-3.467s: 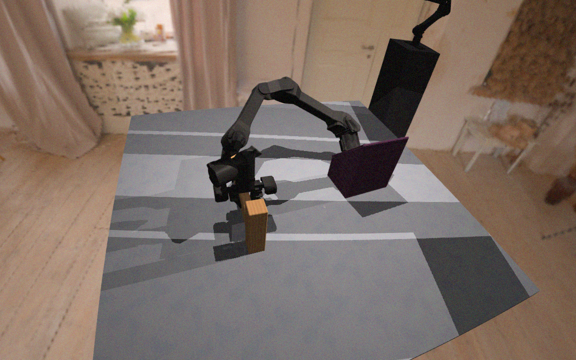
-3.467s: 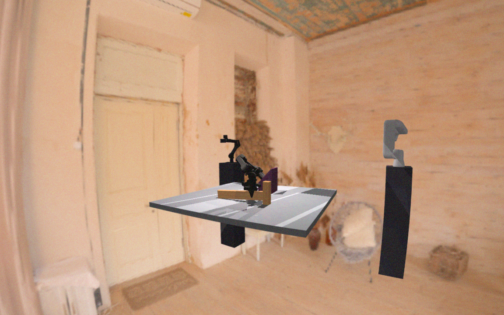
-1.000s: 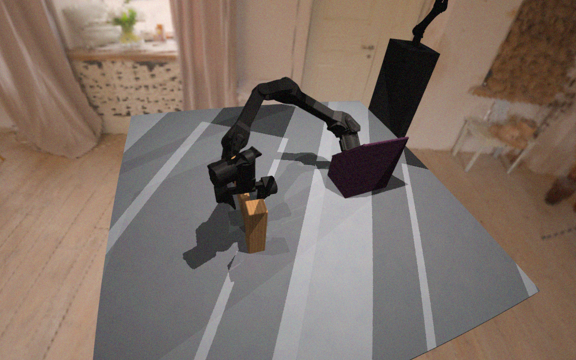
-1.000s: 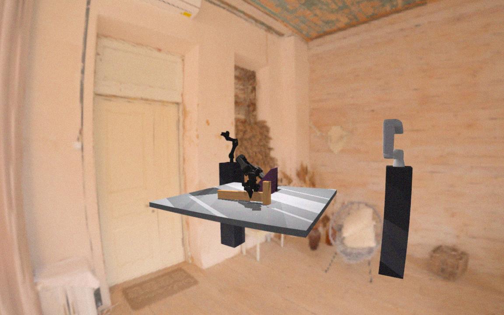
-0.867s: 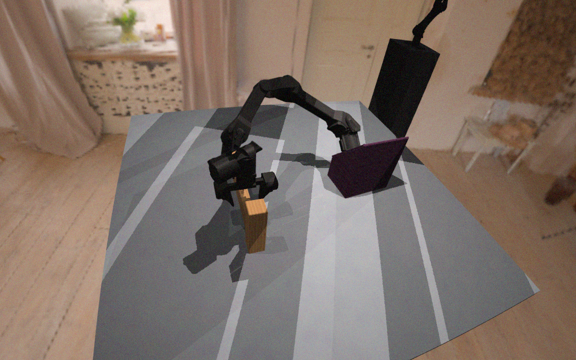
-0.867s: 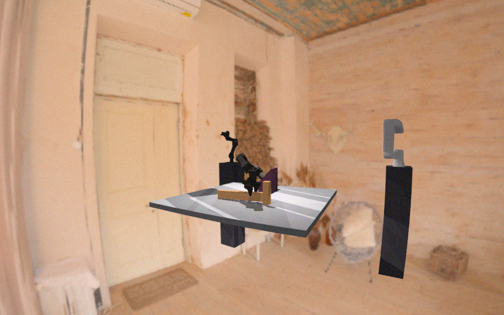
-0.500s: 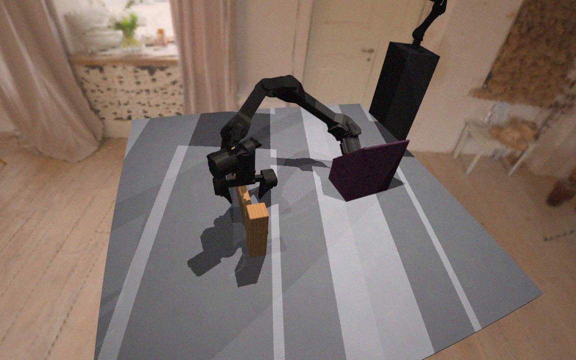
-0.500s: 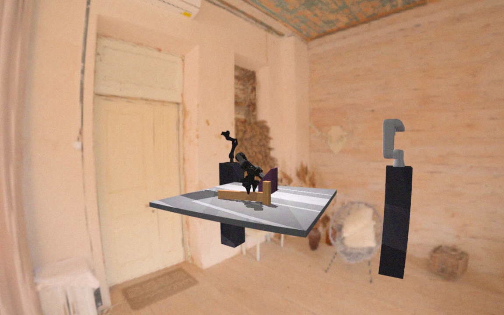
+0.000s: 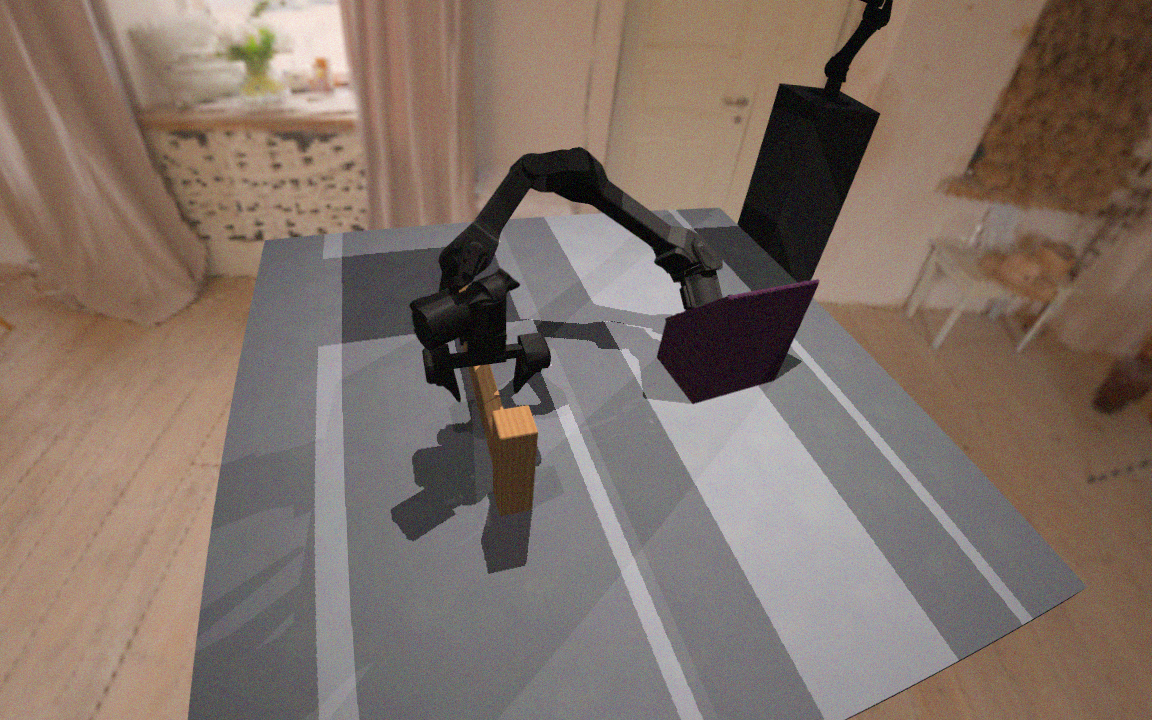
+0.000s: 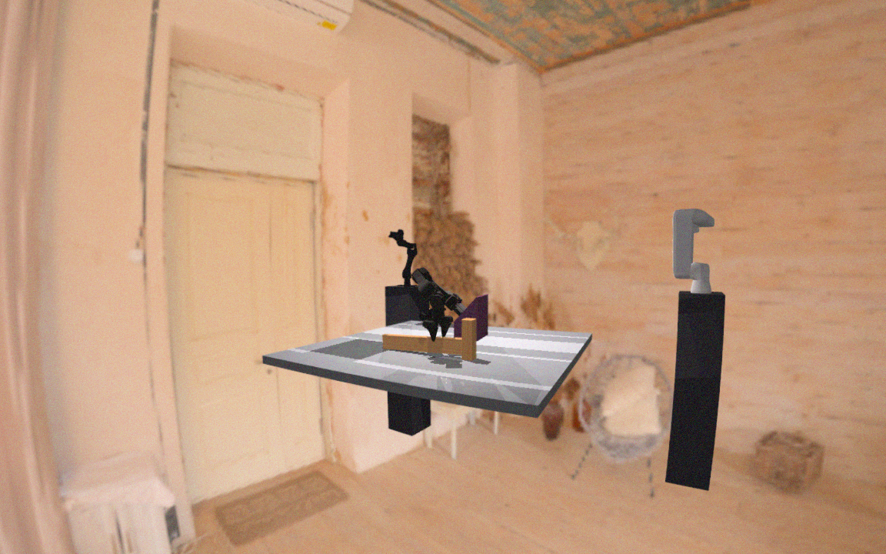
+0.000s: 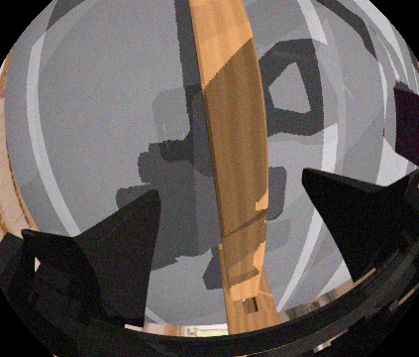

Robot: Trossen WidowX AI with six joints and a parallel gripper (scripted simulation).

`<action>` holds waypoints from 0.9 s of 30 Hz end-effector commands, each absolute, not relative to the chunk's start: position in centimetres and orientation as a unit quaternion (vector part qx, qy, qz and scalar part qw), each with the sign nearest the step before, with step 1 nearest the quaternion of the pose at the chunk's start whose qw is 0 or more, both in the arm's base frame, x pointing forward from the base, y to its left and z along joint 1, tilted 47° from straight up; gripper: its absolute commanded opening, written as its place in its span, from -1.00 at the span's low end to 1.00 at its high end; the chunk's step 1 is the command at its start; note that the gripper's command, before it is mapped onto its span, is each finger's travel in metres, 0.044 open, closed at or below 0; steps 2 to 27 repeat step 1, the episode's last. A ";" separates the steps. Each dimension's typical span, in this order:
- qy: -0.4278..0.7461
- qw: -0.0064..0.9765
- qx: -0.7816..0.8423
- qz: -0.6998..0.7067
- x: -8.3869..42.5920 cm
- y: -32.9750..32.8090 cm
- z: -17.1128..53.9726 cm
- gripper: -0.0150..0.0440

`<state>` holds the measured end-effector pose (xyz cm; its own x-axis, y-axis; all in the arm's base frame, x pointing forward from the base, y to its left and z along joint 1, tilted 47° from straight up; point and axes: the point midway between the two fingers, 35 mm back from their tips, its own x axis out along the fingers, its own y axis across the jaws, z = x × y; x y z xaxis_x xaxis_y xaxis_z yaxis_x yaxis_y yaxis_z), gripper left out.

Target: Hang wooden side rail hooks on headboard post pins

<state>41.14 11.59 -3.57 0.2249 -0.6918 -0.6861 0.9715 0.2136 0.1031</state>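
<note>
My gripper (image 9: pixel 486 394) (image 10: pixel 438 337) (image 11: pixel 235 185) is open and empty. Its fingers stand wide apart on either side of the wooden side rail (image 9: pixel 484 390) (image 10: pixel 404 342) (image 11: pixel 234 109), with a gap on each side in the wrist view. The tips are near the rail's top edge. The rail lies lengthwise on its edge, its far end down on the table in the exterior view. Its near end meets the upright headboard post (image 9: pixel 515 465) (image 10: pixel 469 337) (image 11: pixel 268 312). A small part of the slot shows in the wrist view. The hooks and pins are hidden, so their seating cannot be told.
A dark purple angled panel (image 9: pixel 737 344) (image 10: pixel 480 320) (image 11: pixel 417 129) stands on the table (image 9: pixel 419 653) (image 10: pixel 514 388) to the right of the post in the top view, in front of my arm's base. Black pedestals with other arms stand off the table.
</note>
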 end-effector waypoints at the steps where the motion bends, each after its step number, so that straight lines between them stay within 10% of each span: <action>1: 0.259 0.734 0.271 -0.566 41.2 11.6 -3.5 1.00; 27: 0.259 0.734 0.271 -0.566 41.2 11.6 -3.5 1.00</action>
